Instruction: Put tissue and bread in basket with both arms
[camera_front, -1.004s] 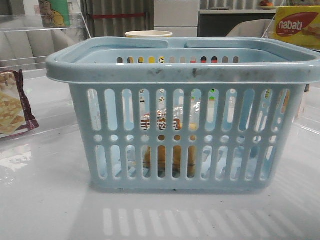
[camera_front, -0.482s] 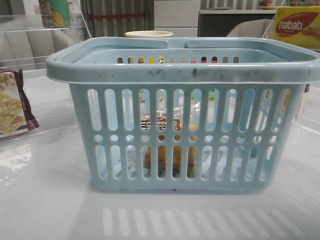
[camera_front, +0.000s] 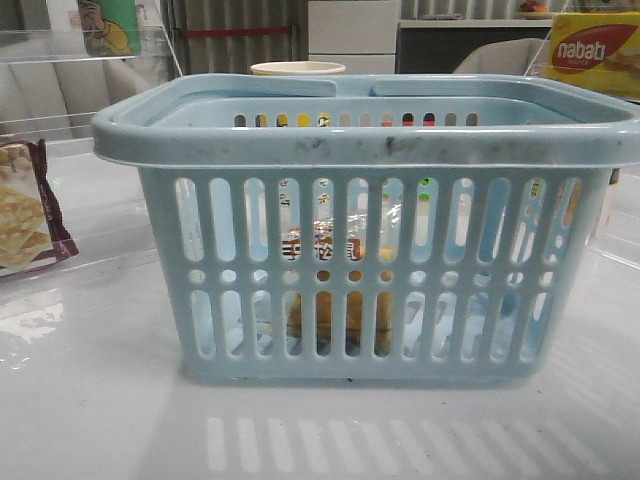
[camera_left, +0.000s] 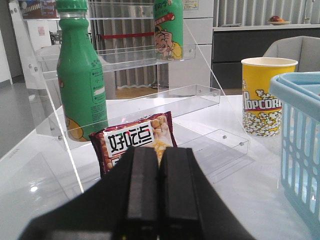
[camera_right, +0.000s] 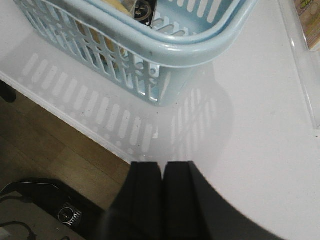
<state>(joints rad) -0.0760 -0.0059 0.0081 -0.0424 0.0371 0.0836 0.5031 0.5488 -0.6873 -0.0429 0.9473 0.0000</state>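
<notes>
— Pale blue plastic, the basket (camera_front: 370, 140) fills the front view on the white table (camera_front: 90, 400). Where is the bread (camera_front: 335, 290)?

— Inside the basket, seen through the slots, low and near the middle. A maroon-edged cracker packet (camera_front: 25, 205) lies well apart to the left of the basket.

— And the grippers?

— The left gripper (camera_left: 151, 187) has its fingers pressed together, holding nothing. The right gripper (camera_right: 162, 192) is the same, above the table edge (camera_right: 75, 127) beside a corner of the basket. Bare table lies around that corner.

— What does only the left wrist view show?

— A green bottle (camera_left: 80, 75) on a clear shelf and a popcorn cup (camera_left: 265, 95) just beside the basket.
</notes>
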